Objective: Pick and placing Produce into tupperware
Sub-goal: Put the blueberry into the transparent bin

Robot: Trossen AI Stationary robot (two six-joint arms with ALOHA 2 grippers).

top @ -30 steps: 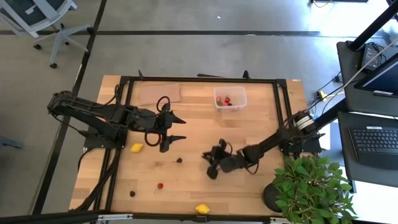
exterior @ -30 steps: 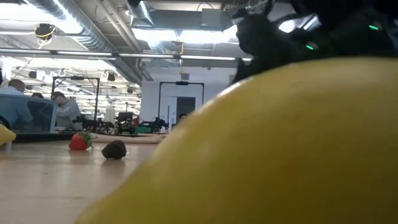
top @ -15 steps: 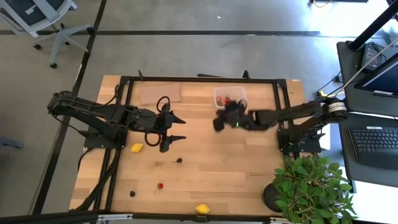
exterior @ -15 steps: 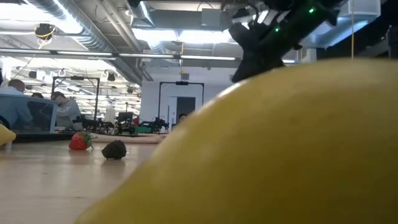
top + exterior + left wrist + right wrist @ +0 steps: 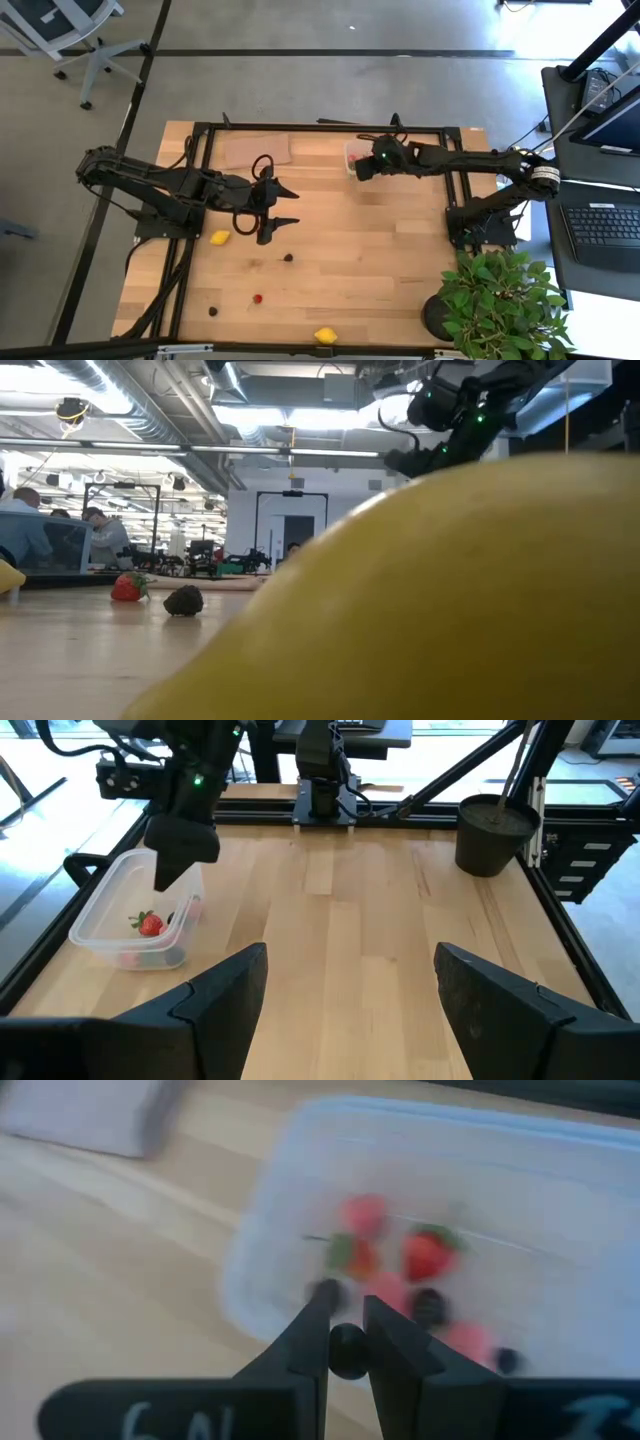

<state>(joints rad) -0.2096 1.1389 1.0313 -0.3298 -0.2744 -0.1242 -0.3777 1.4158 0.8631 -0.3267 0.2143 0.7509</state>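
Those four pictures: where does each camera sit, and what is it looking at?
High view: above the table, looking straight down; both arms show, the left hand open at mid-table, the right hand at the tub.
Low view: at table-top height, looking across; a lemon fills it, the right arm above.
Left wrist view: on the left arm, looking past its own fingers at the tub.
Right wrist view: looking down into the tub, its hand shut on a dark berry.
The wrist views share the tub.
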